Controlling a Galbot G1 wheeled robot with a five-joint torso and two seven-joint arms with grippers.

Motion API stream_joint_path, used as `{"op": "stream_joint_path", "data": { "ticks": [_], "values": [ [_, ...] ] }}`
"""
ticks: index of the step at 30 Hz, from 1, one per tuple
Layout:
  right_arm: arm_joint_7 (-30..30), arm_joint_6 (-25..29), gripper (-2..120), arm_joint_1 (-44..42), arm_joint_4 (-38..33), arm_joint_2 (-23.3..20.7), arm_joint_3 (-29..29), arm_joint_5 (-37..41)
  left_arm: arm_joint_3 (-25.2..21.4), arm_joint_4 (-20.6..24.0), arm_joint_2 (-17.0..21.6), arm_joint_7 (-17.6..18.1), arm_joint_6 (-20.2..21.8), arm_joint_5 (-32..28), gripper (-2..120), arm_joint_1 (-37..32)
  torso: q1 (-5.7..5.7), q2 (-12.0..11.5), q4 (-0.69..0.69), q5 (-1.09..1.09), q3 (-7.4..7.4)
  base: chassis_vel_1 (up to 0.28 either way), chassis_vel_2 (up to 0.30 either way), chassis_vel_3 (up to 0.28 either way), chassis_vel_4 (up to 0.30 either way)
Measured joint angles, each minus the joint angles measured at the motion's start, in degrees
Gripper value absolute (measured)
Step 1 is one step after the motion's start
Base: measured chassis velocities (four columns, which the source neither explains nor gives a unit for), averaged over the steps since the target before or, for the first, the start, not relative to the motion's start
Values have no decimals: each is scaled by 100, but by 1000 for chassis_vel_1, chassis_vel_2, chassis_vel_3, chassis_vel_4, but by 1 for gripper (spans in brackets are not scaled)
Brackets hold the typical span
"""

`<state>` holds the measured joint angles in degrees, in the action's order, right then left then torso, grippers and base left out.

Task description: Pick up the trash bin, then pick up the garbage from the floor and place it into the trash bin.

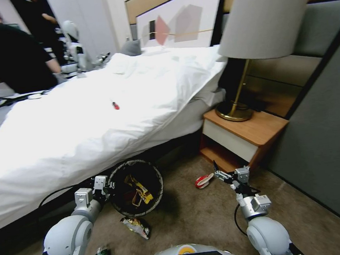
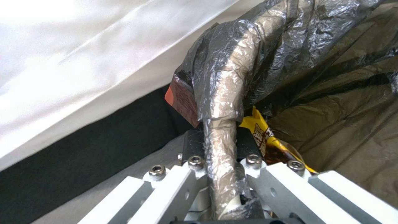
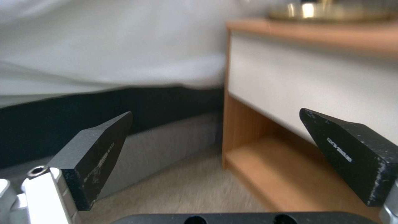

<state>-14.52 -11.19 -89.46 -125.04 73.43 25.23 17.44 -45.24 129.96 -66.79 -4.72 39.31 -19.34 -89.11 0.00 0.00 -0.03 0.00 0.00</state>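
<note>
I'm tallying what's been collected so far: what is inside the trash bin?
Inside the trash bin, yellow snack wrappers lie on the black bag. Anything beneath them is covered.

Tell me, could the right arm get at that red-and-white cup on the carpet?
Probably yes. The right end effector is open and empty, just beside the cup, with bare carpet between. The nightstand stands close behind it.
</note>
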Motion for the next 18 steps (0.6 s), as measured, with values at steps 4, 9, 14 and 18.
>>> {"op": "stream_joint_path", "data": {
  "ticks": [4,9,14,18],
  "values": [
    [-640,-629,100,530,327,-123,-217,984,17,23,-3,2,-3,0,1,12,0,0,4,0,0,0,0,0,0],
    [-1147,-1006,100,920,723,-181,-394,1800,39,49,-4,3,-3,-4,1,28,0,0,3,0,0,0,0,0,0],
    [-1525,-1111,100,1295,1334,-200,-563,2458,59,76,16,4,-4,-17,1,44,0,0,2,0,0,0,0,0,0],
    [-1532,-1074,100,1632,1816,-270,-752,2741,75,98,25,6,-3,-37,1,46,0,0,2,0,0,0,0,0,0]
  ]
}}
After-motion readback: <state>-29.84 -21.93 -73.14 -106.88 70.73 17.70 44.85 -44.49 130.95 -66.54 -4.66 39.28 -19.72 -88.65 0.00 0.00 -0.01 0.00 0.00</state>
